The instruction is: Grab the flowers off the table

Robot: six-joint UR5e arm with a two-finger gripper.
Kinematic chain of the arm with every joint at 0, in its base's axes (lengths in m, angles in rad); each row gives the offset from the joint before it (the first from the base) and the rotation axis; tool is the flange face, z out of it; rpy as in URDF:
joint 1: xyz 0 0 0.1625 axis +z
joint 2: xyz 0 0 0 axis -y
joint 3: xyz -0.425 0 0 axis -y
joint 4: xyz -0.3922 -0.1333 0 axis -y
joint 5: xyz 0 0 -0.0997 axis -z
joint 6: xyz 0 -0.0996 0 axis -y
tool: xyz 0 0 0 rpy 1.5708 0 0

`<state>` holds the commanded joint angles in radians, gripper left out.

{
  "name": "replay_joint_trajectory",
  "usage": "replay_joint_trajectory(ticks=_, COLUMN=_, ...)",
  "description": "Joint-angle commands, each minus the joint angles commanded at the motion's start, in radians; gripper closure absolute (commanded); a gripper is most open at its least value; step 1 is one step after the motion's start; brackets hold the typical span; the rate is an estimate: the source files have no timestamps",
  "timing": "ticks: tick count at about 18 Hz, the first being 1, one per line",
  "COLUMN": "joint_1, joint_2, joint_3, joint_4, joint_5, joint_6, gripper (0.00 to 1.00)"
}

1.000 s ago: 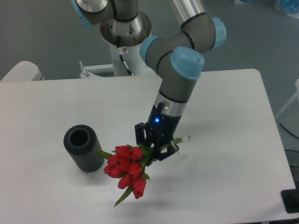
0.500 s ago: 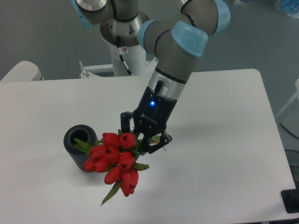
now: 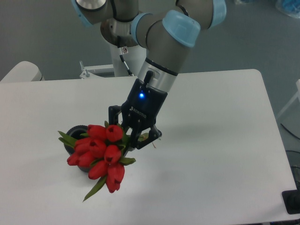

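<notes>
Gripping the flowers [image 3: 99, 154], blooms lower-left (stems hidden), hand [image 3: 132, 134] clamped

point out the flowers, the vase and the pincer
flowers [image 3: 99, 154], fixed camera, on a red tulip head mid-bunch
vase [image 3: 74, 134], fixed camera, on the dark rim showing behind the blooms
pincer [image 3: 132, 137], fixed camera, between its fingertips, at the stems

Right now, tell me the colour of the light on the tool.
Blue: a small lit dot on the tool body, seen in the fixed camera.
</notes>
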<state>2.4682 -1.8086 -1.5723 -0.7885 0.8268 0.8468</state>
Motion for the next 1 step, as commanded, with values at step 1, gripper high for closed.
replay_joint_trajectory(ticks=1, joint_1=0.000, joint_2=0.000, joint_3=0.003, joint_4=0.000, joint_5=0.000, joint_6=-0.006, gripper=0.82)
